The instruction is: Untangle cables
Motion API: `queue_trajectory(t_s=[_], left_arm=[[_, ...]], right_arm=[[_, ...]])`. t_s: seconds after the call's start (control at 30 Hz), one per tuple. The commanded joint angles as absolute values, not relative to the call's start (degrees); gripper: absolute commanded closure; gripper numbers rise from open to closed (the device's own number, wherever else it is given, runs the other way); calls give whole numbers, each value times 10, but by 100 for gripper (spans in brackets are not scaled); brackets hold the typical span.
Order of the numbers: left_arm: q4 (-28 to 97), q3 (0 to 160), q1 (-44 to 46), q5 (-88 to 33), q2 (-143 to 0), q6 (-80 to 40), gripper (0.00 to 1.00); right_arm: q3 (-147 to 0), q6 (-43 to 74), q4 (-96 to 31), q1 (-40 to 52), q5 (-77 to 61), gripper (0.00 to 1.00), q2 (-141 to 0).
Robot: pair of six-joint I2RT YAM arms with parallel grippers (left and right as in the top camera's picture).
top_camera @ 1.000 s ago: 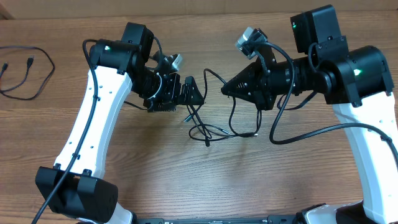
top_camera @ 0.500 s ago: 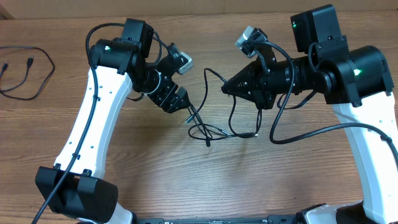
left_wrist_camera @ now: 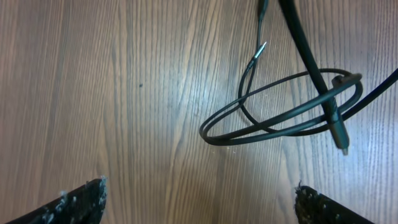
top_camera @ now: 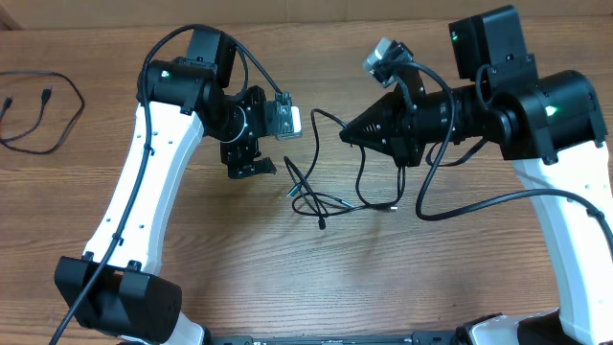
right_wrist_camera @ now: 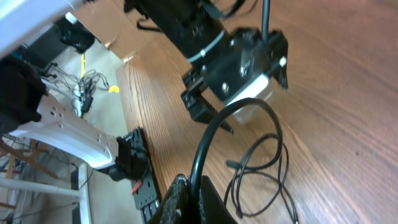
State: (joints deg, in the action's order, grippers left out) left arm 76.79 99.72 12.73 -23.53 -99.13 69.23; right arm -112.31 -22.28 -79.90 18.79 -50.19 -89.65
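Not done yet: the cables [top_camera: 321, 196] sit knotted mid table [top_camera: 316, 287], btwn the arms. Right gripper [top_camera: 347, 136] pinches one strand tight (lifted up). Left gripper [left_wrist_camera: 199, 208] is wide open, holds nothing, just beside the knot. One loose cord [top_camera: 38, 115] lies far left by the table edge. Lots of room in front.

Robotics lab: 2 arms [top_camera: 144, 182], wood table [top_camera: 316, 278]

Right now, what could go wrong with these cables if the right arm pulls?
The right gripper is shut on one strand that runs down into the loops; pulling may tighten the tangle. The left gripper is open and holds nothing, so the loops may just drag along. The right arm's own thick cable hangs close by and could snag.
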Motion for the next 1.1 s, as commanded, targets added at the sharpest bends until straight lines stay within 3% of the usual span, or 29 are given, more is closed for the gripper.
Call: queue_trajectory(t_s=[0.0, 0.37, 0.6, 1.07], left_arm=[[772, 995, 127, -282, -997, 818, 4], [778, 995, 114, -469, -997, 916, 8], [816, 995, 17, -670, -997, 1011, 6], [920, 995, 25, -683, -996, 1025, 1]], right_arm=[[-1153, -226, -772, 183, -551, 96, -882], [-1156, -223, -693, 182, -625, 96, -841], [-1156, -145, -608, 183, -628, 96, -800], [-1156, -132, -549, 182, -652, 96, -794]])
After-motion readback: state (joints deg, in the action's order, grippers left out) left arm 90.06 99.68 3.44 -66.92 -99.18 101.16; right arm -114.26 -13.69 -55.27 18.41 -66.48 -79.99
